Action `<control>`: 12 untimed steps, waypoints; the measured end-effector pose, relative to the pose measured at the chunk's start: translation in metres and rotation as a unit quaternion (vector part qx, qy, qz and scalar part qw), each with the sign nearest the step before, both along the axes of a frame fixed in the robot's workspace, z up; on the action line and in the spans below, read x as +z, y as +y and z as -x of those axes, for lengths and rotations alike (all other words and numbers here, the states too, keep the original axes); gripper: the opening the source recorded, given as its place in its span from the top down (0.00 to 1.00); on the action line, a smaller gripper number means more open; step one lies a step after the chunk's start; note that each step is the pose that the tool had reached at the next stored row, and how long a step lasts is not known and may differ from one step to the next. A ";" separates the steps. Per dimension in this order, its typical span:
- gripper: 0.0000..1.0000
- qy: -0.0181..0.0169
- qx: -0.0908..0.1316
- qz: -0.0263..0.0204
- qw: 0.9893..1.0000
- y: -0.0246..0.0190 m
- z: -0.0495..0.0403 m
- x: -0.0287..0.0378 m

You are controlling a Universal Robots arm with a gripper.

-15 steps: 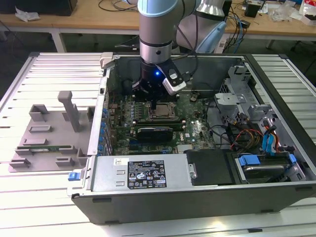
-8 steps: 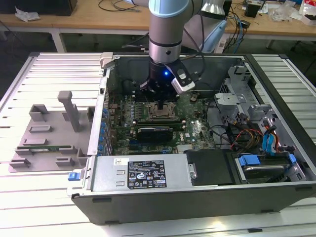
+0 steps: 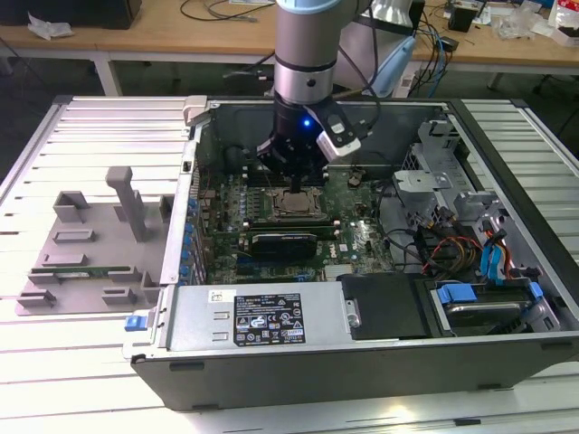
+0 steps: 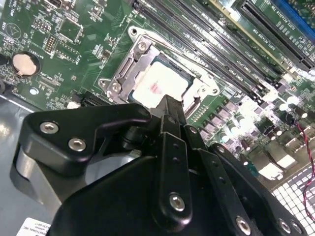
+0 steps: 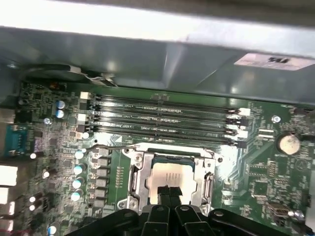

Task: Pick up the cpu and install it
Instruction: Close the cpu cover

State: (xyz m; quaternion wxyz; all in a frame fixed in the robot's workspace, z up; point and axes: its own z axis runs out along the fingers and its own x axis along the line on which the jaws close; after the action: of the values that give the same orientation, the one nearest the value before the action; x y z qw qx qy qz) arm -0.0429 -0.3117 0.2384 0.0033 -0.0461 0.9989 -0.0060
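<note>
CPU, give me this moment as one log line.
cpu: lying in socket | gripper: low over cpu | contact: unclear

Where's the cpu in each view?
Exterior view: the cpu is mid-motherboard, under the gripper, inside the socket frame.
Second wrist view: cpu, a pale square in the socket frame.
First wrist view: cpu in the socket frame, beside the memory slots.
Shared landmark: the socket frame.

A: Can you read any words?
B: No. The black sticker (image 3: 270, 319) on the near grey box (image 3: 321, 316), in the exterior view, has tiny print. So does the white sticker (image 5: 273, 61) on the case wall (image 5: 147, 54) in the first wrist view.
</note>
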 end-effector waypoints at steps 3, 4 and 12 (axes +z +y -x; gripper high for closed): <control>0.89 0.000 0.000 0.000 1.000 0.0000 -0.0040 0.0001; 0.89 0.000 0.000 0.000 1.000 0.0000 -0.0050 0.0001; 0.89 0.000 0.000 0.000 1.000 0.0000 -0.0052 0.0010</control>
State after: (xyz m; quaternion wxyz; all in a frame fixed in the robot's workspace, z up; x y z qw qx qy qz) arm -0.0378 -0.3117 0.2393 0.0033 -0.0461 0.9989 -0.0061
